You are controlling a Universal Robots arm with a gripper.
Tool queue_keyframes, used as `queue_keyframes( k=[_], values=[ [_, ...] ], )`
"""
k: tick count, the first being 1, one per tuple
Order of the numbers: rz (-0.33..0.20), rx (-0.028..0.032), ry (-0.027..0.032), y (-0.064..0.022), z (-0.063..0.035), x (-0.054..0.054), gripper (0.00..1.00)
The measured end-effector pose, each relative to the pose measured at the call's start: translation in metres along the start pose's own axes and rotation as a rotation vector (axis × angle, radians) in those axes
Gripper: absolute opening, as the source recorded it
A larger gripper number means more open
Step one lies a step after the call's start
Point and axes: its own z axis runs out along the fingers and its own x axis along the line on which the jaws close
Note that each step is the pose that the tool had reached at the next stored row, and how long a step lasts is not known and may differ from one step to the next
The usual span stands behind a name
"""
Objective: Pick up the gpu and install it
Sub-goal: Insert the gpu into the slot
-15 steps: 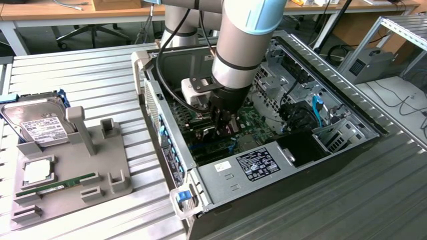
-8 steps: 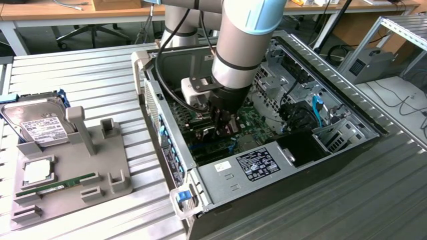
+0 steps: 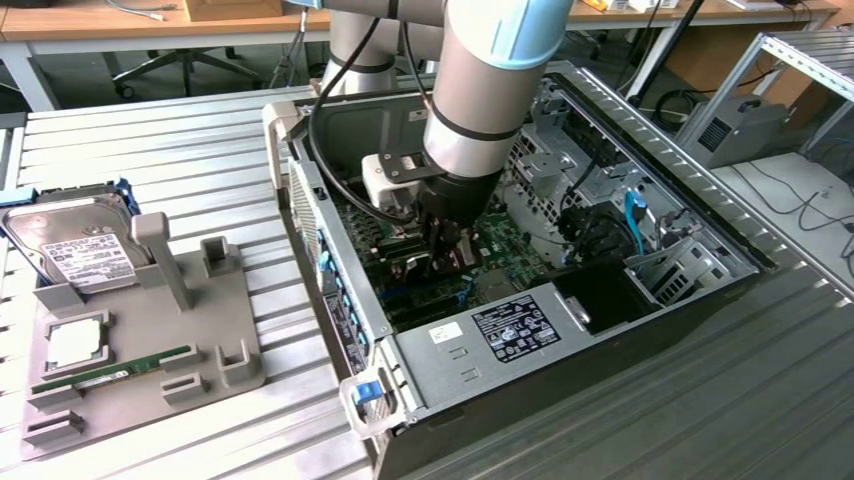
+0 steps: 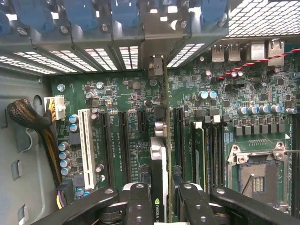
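Gripper (image 4: 161,199) clasping the gpu (image 4: 159,154) on edge between its two fingers (image 4: 139,201) — the card's long axis runs straight ahead from the jaws toward the case's rear slot brackets (image 4: 154,28), its metal end bracket leading. Beneath it, the green motherboard (image 4: 126,93) inside the open computer case (image 3: 441,355). Off to the exterior view's left, a grey fixture tray (image 3: 147,340) holds a hard drive (image 3: 80,245) and memory stick (image 3: 114,372). Card — thin, dark, with a silvery edge.

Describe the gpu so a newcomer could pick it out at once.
Look inside the open computer case, at the green motherboard. The gpu stands on edge between the gripper fingers, over the black slots. Unlike the bare slots around it, it is a thin card.
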Motion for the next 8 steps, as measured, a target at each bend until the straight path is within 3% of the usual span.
queue_keyframes(
  k=[8],
  values=[
    [0.003, 0.0003, -0.0003, 0.0000, 0.0006, 0.0000, 0.27]
  ],
)
